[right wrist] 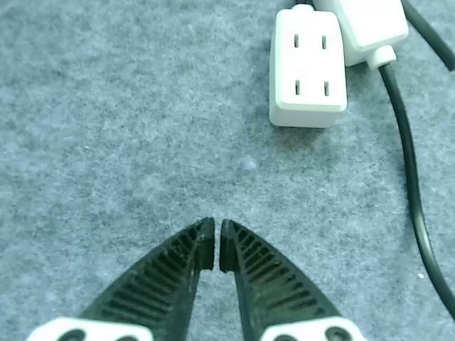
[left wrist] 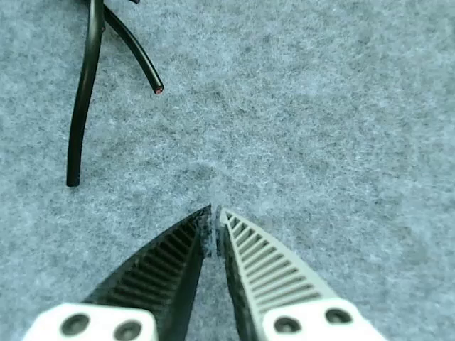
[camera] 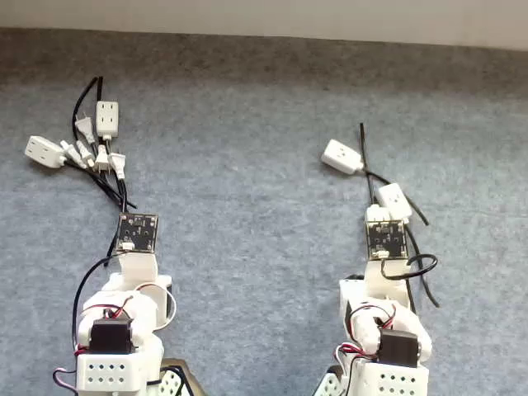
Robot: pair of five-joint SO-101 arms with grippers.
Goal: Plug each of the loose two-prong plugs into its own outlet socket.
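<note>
On the grey table (camera: 247, 247), ahead of the left arm (camera: 124, 330), two white outlet blocks lie near each other: the rear outlet block (camera: 107, 118) and the side outlet block (camera: 45, 151). Several small white two-prong plugs (camera: 118, 165) lie loose on the cloth between and just beside them. They overlap their black cables (camera: 111, 186), so their count is hard to make out, and I cannot tell whether any prongs sit in a socket there. The left jaws are together, tips just over bare cloth, and two black cable ends (left wrist: 84, 106) lie ahead of them to one side. Ahead of the right arm (camera: 388, 338), the far outlet block (camera: 341, 157) lies tilted with a black cable beside it. The near outlet block (right wrist: 307, 67) lies face up just ahead of the right jaws, which are together and hold nothing. Its two pairs of slots are uncovered. Touching it is a white body (right wrist: 366, 25), cut off by the frame edge, with a black lead (right wrist: 409, 156) running from it; I cannot tell whether it is a plug or a socket. In the high view each wrist's camera board covers what lies under it.
</note>
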